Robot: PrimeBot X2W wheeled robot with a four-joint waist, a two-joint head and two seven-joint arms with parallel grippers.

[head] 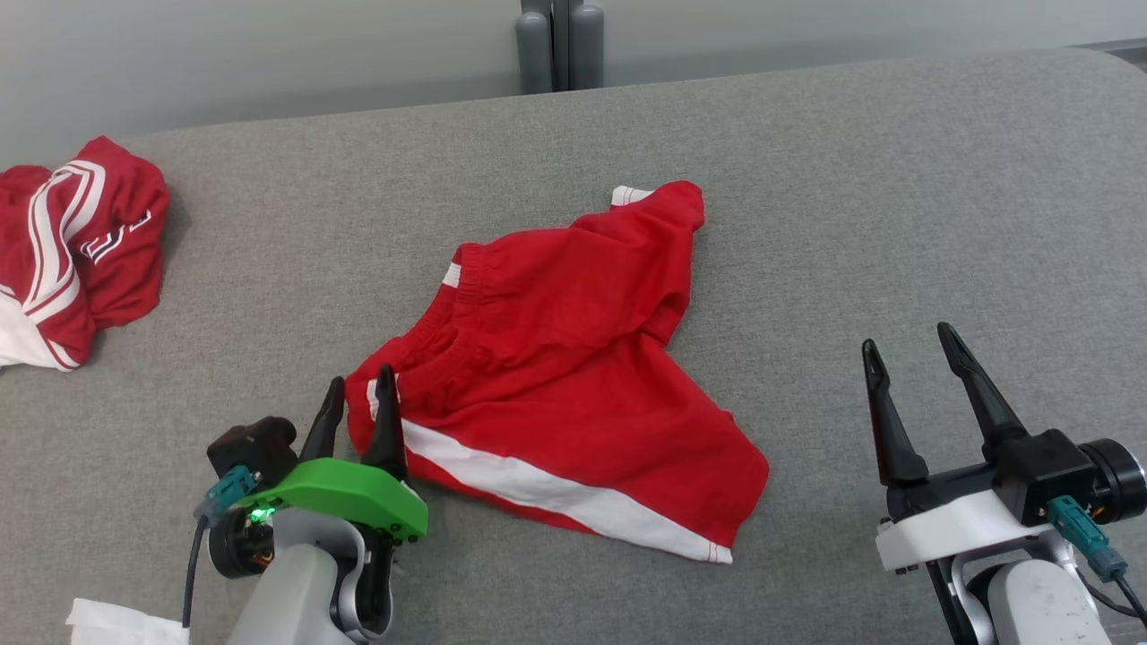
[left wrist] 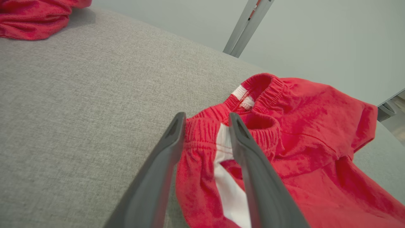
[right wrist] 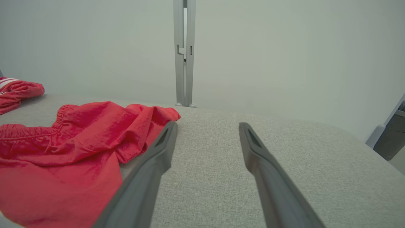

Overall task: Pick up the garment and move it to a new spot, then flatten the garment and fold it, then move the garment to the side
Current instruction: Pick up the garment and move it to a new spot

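The garment (head: 573, 358) is a pair of red shorts with a white side stripe, lying rumpled on the grey padded surface (head: 896, 224). My left gripper (head: 361, 376) stands at the near left corner of the waistband, open. In the left wrist view the left gripper (left wrist: 207, 116) straddles the waistband and white stripe of the shorts (left wrist: 303, 126), which lie slack between the spread fingers. My right gripper (head: 907, 337) is open over bare surface, well to the right of the shorts. The right wrist view has the right gripper (right wrist: 208, 124) with the shorts (right wrist: 72, 139) off to its left.
A second red garment with white stripes (head: 81, 242) is bunched at the far left edge. Something white (head: 116, 623) lies at the lower left by my left arm. A grey post (head: 560, 45) stands behind the surface's far edge.
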